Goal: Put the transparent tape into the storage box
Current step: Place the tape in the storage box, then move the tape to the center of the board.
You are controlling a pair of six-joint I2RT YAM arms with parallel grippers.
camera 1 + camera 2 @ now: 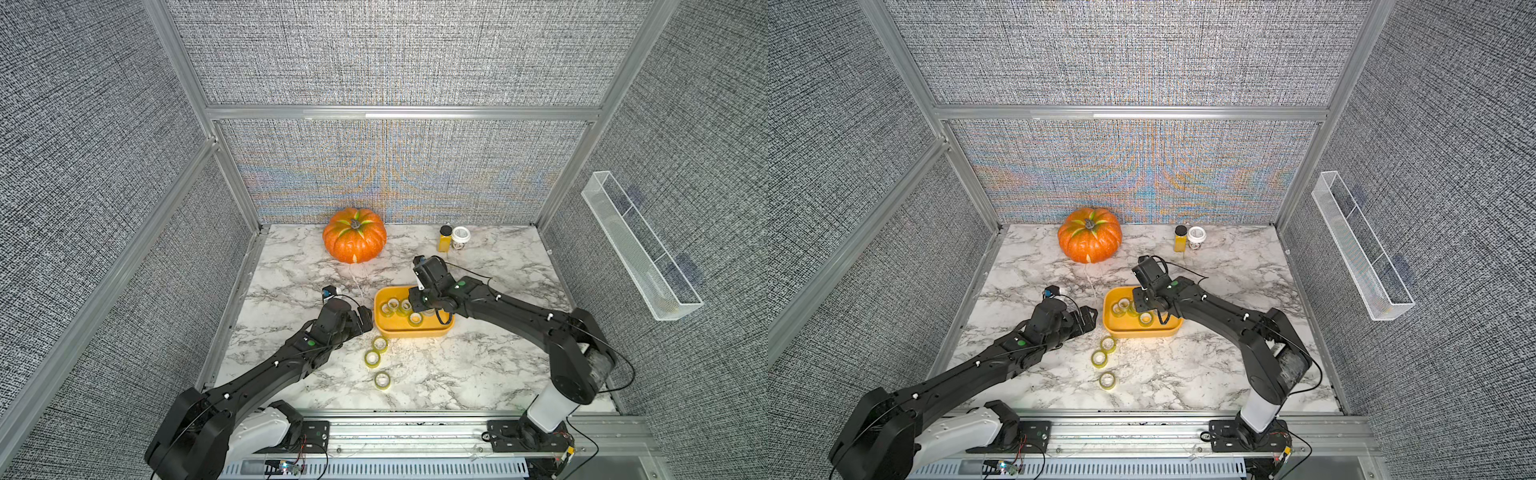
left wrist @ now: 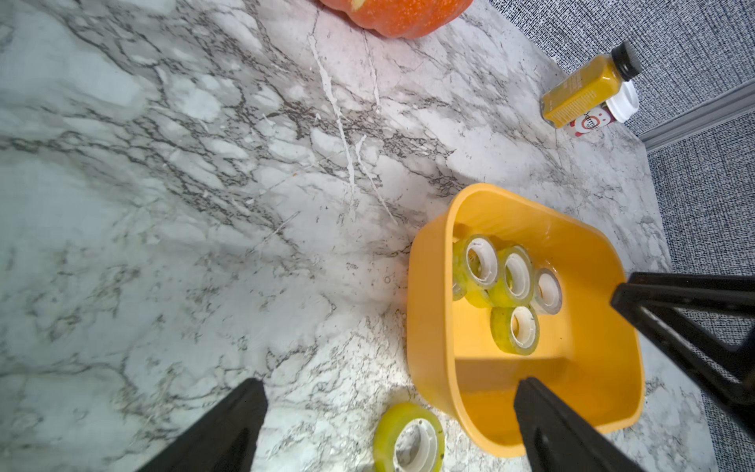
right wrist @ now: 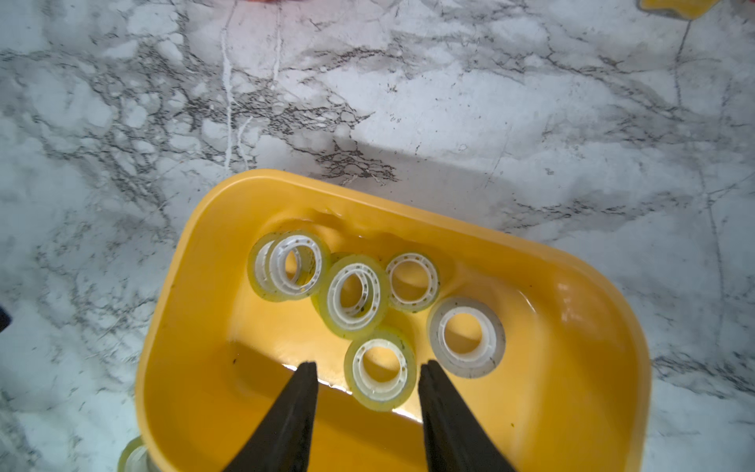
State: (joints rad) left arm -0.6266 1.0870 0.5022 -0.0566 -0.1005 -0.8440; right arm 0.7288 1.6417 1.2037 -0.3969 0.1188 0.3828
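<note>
Right wrist view: my right pincer (image 3: 367, 365) hangs above the box (image 3: 196, 327), jaws apart, clamped on nothing.
Tape below me: one roll of tape (image 3: 380, 367) lies flat on the box floor between my two fingers (image 3: 294, 408). It sits closer to one finger than the other, but it does not touch that finger.
Tape in box: more rolls sit bunched just past that one, toward the far wall, some leaning on each other. A paler roll (image 3: 465, 335) lies flat just beside the one between my fingers.
Tape on counter: both top views show three rolls outside the box, in a loose line on the counter (image 1: 478, 374) near the box's front left corner. The middle one (image 1: 372, 358) touches the one nearest the box (image 1: 380, 344), and the third (image 1: 382, 380) lies apart from them.
Left pincer: my left pincer (image 2: 390, 382) has its jaws wide apart and holds nothing. In a top view it sits just beside the box's left wall (image 1: 365, 318).
Left wrist view: one counter roll (image 2: 408, 439) shows between my left fingers, and one finger (image 2: 564, 429) shows in front of the box's corner.
Back of counter: a pumpkin (image 1: 354, 235) stands by the rear wall. A bottle (image 1: 444, 239) and a jar (image 1: 460, 237) stand just beside each other, well apart from the box.
</note>
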